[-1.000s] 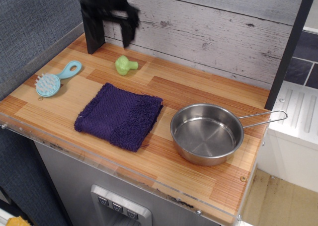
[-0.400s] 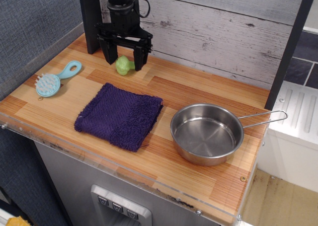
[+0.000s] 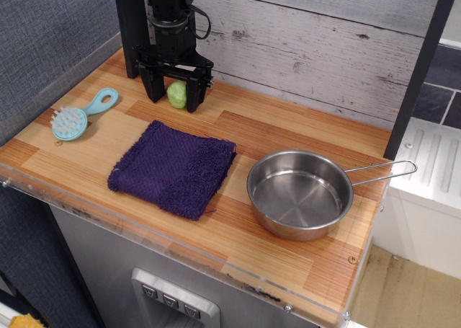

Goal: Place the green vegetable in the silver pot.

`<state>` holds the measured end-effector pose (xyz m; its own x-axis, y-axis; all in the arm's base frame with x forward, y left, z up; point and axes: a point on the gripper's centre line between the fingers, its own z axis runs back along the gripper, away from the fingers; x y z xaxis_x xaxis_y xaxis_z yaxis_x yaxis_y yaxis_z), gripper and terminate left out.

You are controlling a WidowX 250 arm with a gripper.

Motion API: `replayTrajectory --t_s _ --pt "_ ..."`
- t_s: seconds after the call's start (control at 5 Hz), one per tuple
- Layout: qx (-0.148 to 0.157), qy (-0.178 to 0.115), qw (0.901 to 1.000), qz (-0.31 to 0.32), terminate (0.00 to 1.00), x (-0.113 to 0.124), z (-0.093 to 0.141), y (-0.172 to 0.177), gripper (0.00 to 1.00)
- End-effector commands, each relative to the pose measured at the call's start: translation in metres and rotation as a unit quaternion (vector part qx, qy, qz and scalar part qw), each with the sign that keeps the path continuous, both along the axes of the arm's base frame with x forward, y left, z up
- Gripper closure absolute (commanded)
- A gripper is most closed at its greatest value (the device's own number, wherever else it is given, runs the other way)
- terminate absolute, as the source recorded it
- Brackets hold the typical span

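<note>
The task is barely begun: the gripper [image 3: 174,96], jaws spread wide and gripping nothing, straddles the green vegetable [image 3: 177,94] on the counter, while the empty silver pot [image 3: 300,193] waits well off to its side.

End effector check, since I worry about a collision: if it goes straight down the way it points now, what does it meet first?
Most likely the wooden counter, just beneath the open fingers of the end effector; the green vegetable sits between them. Depth is uncertain.
</note>
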<state>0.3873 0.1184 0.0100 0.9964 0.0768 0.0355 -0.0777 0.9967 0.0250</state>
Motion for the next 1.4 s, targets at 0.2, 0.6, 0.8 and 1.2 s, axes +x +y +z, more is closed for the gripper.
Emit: replayTrajectory --t_s 0.2,0.6,0.8,1.2 --pt "-0.037 -0.097 0.9944 -0.02 0.0 -0.014 0.104 -0.044 1.0" --pt "-0.055 -0.045 0.9913 -0.111 0.0 -0.069 0.107 -0.13 1.0" --pt "-0.039 -0.027 0.986 -0.16 0.0 -0.098 0.085 -0.147 1.0" --pt "-0.016 -0.028 0.9738 -0.225 0.0 -0.108 0.043 -0.155 1.0"
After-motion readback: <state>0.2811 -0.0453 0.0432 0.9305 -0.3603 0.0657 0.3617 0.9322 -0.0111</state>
